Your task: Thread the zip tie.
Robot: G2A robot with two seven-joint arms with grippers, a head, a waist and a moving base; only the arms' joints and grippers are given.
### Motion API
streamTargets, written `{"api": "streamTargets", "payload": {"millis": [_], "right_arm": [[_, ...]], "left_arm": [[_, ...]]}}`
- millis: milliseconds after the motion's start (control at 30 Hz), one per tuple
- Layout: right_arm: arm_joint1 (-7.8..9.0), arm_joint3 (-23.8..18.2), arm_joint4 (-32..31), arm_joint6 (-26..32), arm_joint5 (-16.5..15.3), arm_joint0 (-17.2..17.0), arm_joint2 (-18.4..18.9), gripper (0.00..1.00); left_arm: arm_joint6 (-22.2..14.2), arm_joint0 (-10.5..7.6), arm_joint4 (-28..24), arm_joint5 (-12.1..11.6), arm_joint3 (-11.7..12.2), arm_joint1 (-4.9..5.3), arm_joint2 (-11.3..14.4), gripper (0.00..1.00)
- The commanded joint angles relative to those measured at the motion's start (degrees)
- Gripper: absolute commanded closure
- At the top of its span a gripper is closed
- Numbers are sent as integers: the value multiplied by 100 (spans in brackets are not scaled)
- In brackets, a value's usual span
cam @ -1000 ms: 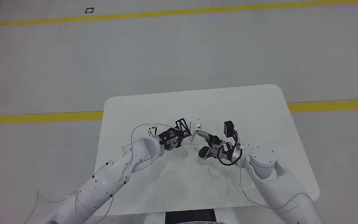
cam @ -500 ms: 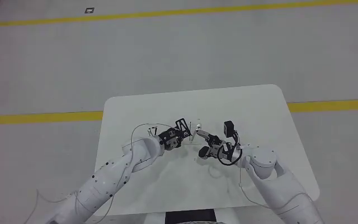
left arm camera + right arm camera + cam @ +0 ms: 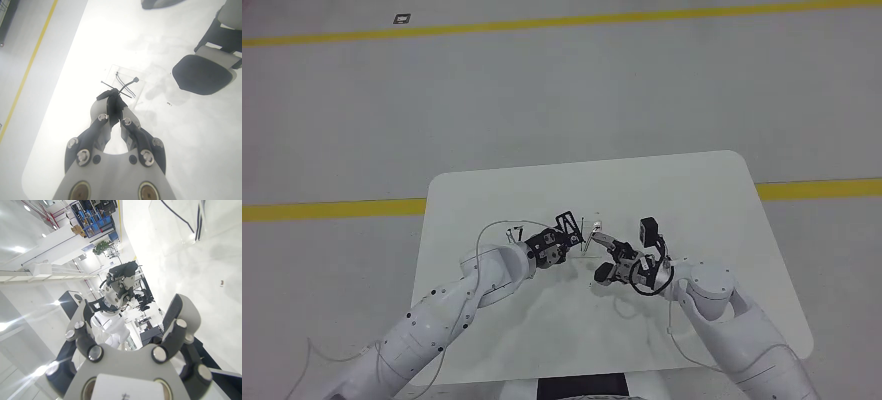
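Black plastic zip tie (image 3: 127,85) is pinched near one end between the pressed-together jaws of the left gripper (image 3: 114,97). Its strap curves away from the fingertips and ends in a small square head (image 3: 135,79). In the left wrist view the tie hangs in front of a clear flat plastic tray (image 3: 125,70) that lies on the white table with rounded corners (image 3: 692,190). Three more thin black zip ties (image 3: 118,77) lie on that tray. Seen from above, the left gripper is just beside the tray near the table's middle. The right gripper (image 3: 604,262) is close by on the robot's right side, apart from the left one and from the held tie. Its jaws are spread wide with nothing between them, and its dark-padded fingers (image 3: 173,311) frame the left gripper in the right wrist view. A small dark scrap (image 3: 169,103) lies on the table, apart from the tray
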Motion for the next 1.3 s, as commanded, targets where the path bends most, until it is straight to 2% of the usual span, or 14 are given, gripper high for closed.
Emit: {"api": "streamTargets", "payload": {"millis": [0, 167, 233, 267, 300, 367, 467, 600, 700, 967, 1067, 1133, 1267], "right_arm": [[-9, 48, 68, -2, 13, 58, -41, 0], [-42, 208, 106, -167, 14, 209, -178, 0], [-56, 274, 102, -280, 15, 263, -228, 38], [-62, 294, 104, -316, 8, 280, -248, 52], [-67, 314, 113, -350, 1, 293, -263, 55], [-76, 341, 118, -434, -54, 310, -287, 56], [-82, 351, 112, -533, -203, 302, -293, 65], [-81, 317, 43, -664, -373, 252, -283, 69], [-79, 292, 28, -733, -452, 212, -264, 76], [-76, 282, 41, -742, -521, 189, -246, 75], [-76, 259, 48, -727, -518, 196, -254, 77], [-78, 248, 53, -720, -527, 202, -267, 82], [-85, 236, 55, -720, -536, 223, -300, 82]], "left_arm": [[0, 0, 0, 0, 0, 0, 0, 100], [0, 0, 0, 0, 0, 0, 0, 100], [0, 0, 0, 0, 0, 0, 0, 100], [0, 0, 0, 0, 0, 0, 0, 100], [0, 0, 0, 0, 0, 0, 0, 100], [0, 0, 0, 0, 0, 0, 0, 100], [0, 0, 0, 0, 0, 0, 0, 100], [0, 0, 0, 0, 0, 0, 0, 100], [0, 0, 0, 0, 0, 0, 0, 100], [0, 0, 0, 0, 0, 0, 0, 100], [0, 0, 0, 0, 0, 0, 0, 100], [0, 0, 0, 0, 0, 0, 0, 100], [0, 0, 0, 0, 0, 0, 0, 100]]}}
